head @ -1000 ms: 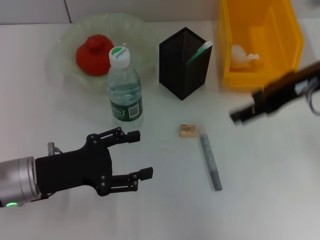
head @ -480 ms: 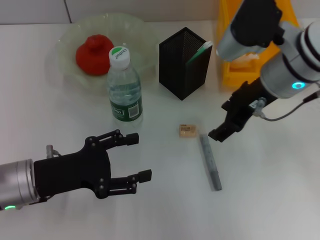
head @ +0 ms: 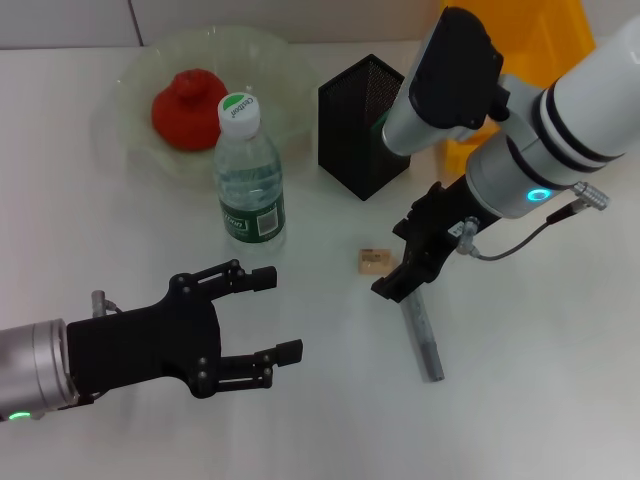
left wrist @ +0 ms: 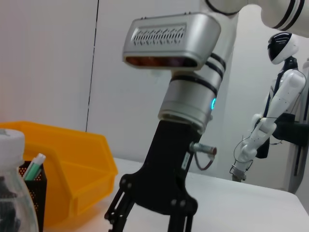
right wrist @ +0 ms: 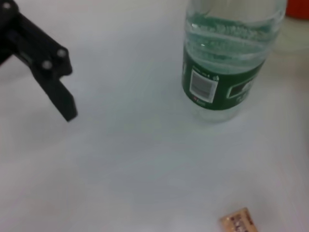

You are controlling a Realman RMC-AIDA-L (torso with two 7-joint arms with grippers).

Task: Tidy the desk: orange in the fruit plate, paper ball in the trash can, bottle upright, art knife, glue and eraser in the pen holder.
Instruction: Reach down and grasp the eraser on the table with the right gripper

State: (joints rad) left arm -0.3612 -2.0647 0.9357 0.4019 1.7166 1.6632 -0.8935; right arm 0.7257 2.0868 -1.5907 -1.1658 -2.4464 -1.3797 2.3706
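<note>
Progress check, judged from how things lie. Orange (head: 188, 107) sits in the fruit plate (head: 130, 85) at the far left of the surface: done. Bottle (head: 248, 170) stands upright just in front of the plate, cap up: done. Pen holder (head: 360, 125) stands mid-surface toward the far edge with a green-and-white stick showing at its rim in the left wrist view, probably the glue. Trash can (head: 575, 45) at the far right corner is mostly hidden behind the right arm; whether the paper ball is inside cannot be told from here.

Left to do: eraser (head: 375, 260) lies flat on the open surface in front of the pen holder, and a grey stick, likely the art knife (head: 424, 338), lies just beside it toward the near edge, both untouched.

Right pincer (head: 400, 272) hangs low over the gap between eraser and knife, close by the eraser. It holds nothing visible; its jaws stand wide open. The right wrist view shows the eraser and the bottle's label above it.

Left pincer (head: 275, 312) hovers near the front left edge, jaws spread wide, empty, well apart from both loose items.

Judgement: roughly two items short of finished, eraser likely next.
</note>
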